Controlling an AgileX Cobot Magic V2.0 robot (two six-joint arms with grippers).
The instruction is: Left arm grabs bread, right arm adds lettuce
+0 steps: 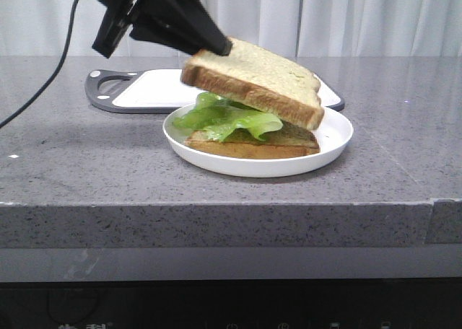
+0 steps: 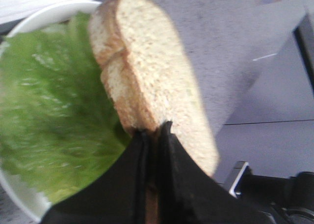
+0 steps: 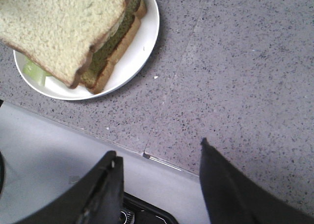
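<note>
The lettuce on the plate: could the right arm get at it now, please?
Probably not from above: the bread, held by the left gripper, covers most of the lettuce. The open right gripper holds nothing, off the plate.

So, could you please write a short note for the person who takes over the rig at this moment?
Left end effector: shut on the bread, held tilted over the plate, its low edge near the stack.
Right end effector: open, empty, off to the side of the plate above the counter.
Lettuce: already lying on the bottom slice on the plate.
Done: lettuce added, bread grabbed.
Left: probably lower the bread onto the lettuce and release.
</note>
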